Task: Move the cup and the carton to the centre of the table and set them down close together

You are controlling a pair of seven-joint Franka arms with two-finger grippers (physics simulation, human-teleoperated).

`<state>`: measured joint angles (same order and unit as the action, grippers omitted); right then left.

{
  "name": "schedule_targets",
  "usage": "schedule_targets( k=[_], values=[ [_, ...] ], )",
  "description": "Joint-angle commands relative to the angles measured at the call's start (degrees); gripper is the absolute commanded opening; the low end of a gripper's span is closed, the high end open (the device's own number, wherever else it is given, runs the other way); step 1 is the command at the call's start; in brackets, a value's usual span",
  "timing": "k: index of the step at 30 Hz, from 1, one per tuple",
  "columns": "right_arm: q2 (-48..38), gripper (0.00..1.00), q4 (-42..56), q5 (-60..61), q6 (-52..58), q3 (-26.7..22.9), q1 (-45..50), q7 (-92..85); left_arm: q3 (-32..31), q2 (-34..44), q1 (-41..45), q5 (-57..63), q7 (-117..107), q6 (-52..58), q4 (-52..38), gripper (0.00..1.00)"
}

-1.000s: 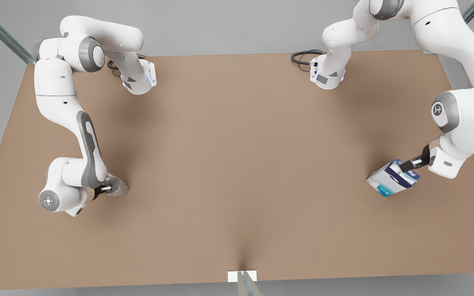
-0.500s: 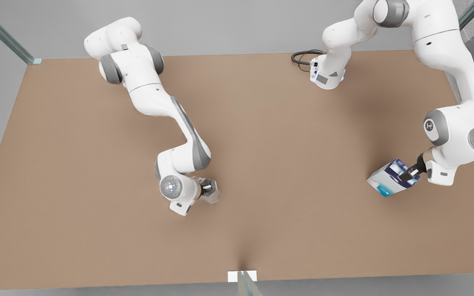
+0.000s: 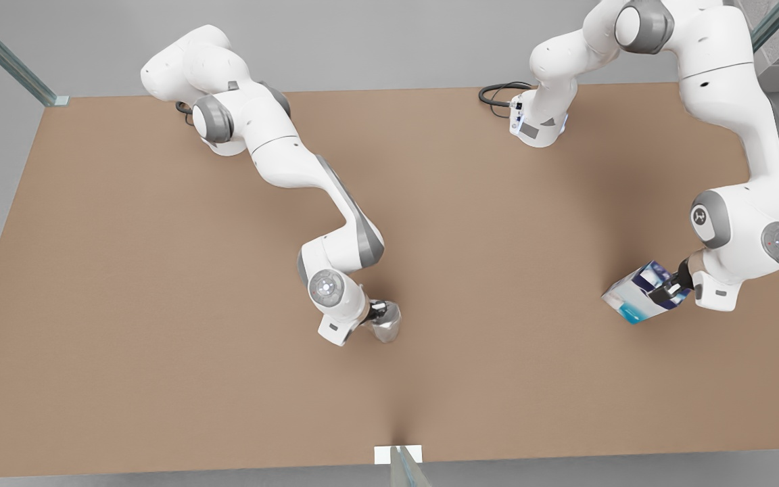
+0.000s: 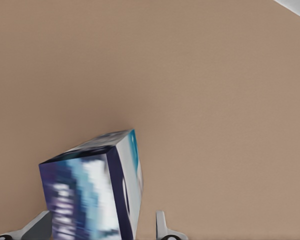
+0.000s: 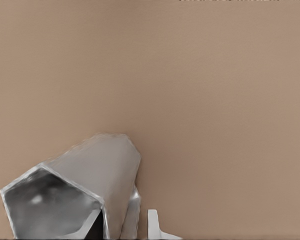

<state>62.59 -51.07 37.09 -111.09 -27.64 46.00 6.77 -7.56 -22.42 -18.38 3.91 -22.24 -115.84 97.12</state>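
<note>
A white tag [image 3: 398,454] marks the near edge of the plain brown table [image 3: 159,338], grey floor around it. The right gripper [image 3: 377,314], clamped on the cup [image 3: 385,326], has carried it from the front view's left to near the centre. The left gripper [image 3: 667,289] is open around the carton [image 3: 636,297] (its wrist view shows blue print), still far right.

The carton's [image 4: 92,192] print is smeared to blue and white blotches in the left wrist view — no lettering can be read, and its near end is cut off by the frame edge at 6 o'clock. In the right wrist view the cup's [image 5: 72,192] rim runs off that same edge — one finger [image 5: 154,222] shows partly
</note>
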Motion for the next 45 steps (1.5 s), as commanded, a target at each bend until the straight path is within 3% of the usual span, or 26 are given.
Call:
schedule_targets(
  k=[1,22,26,29,31,36,37,38,39,41,45],
  values=[
    [-0.01,0.92,0.00,0.00,0.00,0.04,-0.04,0.00,0.00,0.00,0.01,0.05,0.00,0.00,0.00,1.00],
    [-0.63,1.00,-0.09,0.00,0.26,-0.04,-0.30,0.00,1.67,-0.88,0.80,0.31,-0.26,0.18,-0.18,1.00],
    [-5.99,1.00,-0.79,-0.08,5.09,-0.22,-2.06,-0.09,1.67,-1.49,0.98,0.31,-0.44,0.26,-0.09,1.00],
    [-14.07,1.00,-0.97,-1.49,16.69,-0.48,-9.09,-2.55,1.67,-2.28,1.16,0.31,-0.44,0.44,-0.18,1.00],
    [-17.94,1.00,-0.97,-12.38,25.22,-0.31,-11.55,-2.73,1.67,-2.81,1.16,0.31,-0.44,0.53,-0.18,1.00],
    [-30.33,1.00,-7.99,-33.57,29.53,-0.31,-16.12,-9.85,1.67,-4.30,1.16,0.40,-0.35,0.18,-0.26,1.00],
    [-34.37,1.00,-11.59,-34.54,29.35,2.67,-19.89,-9.49,1.67,-4.39,1.16,0.40,-0.35,0.18,-0.26,1.00],
    [-38.50,1.00,-15.29,-39.63,28.92,10.49,-26.13,-8.44,1.67,-4.39,1.16,0.49,-0.35,0.18,-0.26,0.98],
    [-43.60,1.00,-21.08,-43.15,25.93,16.30,-31.06,-6.77,1.67,-4.30,1.16,0.49,-0.26,0.62,-0.26,0.58],
    [-48.70,1.00,-26.89,-44.65,23.73,21.75,-36.69,-6.59,1.67,-4.30,1.16,0.49,-0.26,0.53,-0.35,0.51],
    [-51.78,1.00,-30.58,-44.73,22.15,22.02,-36.95,-5.27,1.67,-3.78,1.95,0.49,-0.88,0.97,-0.26,0.51]
  ],
)
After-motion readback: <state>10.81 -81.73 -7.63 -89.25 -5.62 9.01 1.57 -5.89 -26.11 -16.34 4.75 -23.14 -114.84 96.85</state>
